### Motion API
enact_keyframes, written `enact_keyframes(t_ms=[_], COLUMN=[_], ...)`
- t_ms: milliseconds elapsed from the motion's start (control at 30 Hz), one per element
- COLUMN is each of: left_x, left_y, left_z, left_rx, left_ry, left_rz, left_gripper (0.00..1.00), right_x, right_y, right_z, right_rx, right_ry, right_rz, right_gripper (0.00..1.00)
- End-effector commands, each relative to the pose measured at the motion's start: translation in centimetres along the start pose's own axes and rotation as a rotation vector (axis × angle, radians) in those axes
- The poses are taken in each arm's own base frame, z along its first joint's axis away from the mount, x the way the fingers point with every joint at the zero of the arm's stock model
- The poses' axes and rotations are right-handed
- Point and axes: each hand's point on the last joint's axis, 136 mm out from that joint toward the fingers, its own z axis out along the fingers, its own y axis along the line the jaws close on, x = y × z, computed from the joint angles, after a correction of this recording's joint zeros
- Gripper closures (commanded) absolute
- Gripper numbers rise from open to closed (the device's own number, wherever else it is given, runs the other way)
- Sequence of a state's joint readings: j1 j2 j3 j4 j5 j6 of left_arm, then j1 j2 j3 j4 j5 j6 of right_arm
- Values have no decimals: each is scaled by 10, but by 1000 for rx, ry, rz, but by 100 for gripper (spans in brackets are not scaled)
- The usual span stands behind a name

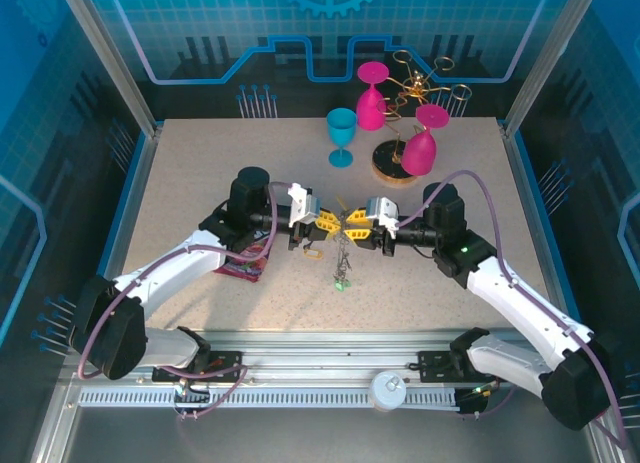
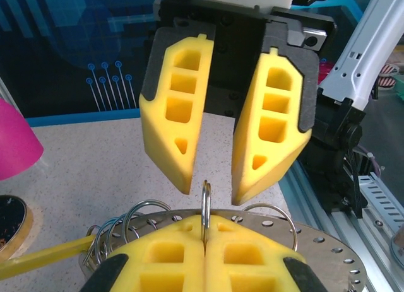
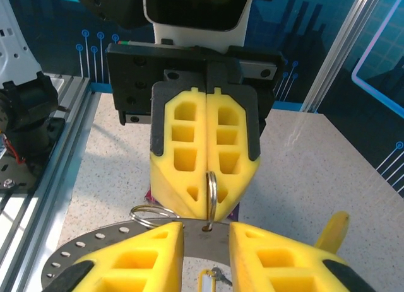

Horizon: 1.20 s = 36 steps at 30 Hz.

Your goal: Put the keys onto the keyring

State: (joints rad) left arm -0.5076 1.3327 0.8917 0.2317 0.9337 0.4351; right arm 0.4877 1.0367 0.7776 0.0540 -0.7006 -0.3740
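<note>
— Why do we hold the keyring [image 3: 82, 260] between both arms, over the middle of the table [image 1: 200, 183]?
— So its wire loop [image 2: 206, 200] stands upright. Our left gripper [image 2: 203, 232] is clamped tight on that loop, steadying the ring.
— And our right gripper [image 2: 211, 191]?
— Fingers parted either side of the loop, gripping nothing. The keys [image 1: 343, 268] trail from the ring toward our bases; we judge it's lining up to work the loop

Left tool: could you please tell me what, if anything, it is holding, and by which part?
The left tool is shut on the keyring, pinching one upright wire loop at its rim. The right tool stands open opposite.
</note>
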Motion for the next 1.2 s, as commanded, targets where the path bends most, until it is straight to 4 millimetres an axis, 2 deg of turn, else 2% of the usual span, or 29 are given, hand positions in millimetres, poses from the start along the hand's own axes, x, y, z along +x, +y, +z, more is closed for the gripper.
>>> enact_keyframes(t_ms=[0,400,500,600,667,700,733,1167], left_x=[-13,-16,-16,-16,-13,-12,-11,2], left_y=[-10,-11,-11,-8,-2,0,1,-2], left_z=[-2,-2,-1,-1,-1,-1,-1,-3], left_rx=[47,61,62,48,10,-3,-11,-3], left_ry=[-51,-63,-63,-59,-46,-40,-31,57], left_rz=[40,47,49,47,38,37,38,14], left_gripper=[100,100,100,100,89,87,86,88], right_x=[-11,-13,-11,-11,-7,0,-7,13], right_y=[-2,-1,1,3,2,1,-3,2], right_z=[0,9,11,13,13,13,12,12], right_rx=[-12,-73,-98,-127,-127,-118,-104,-136], right_ry=[-54,-66,-56,-40,-13,14,22,216], right_rz=[-6,33,49,64,77,99,94,117], right_gripper=[74,82,88,100,100,100,100,100])
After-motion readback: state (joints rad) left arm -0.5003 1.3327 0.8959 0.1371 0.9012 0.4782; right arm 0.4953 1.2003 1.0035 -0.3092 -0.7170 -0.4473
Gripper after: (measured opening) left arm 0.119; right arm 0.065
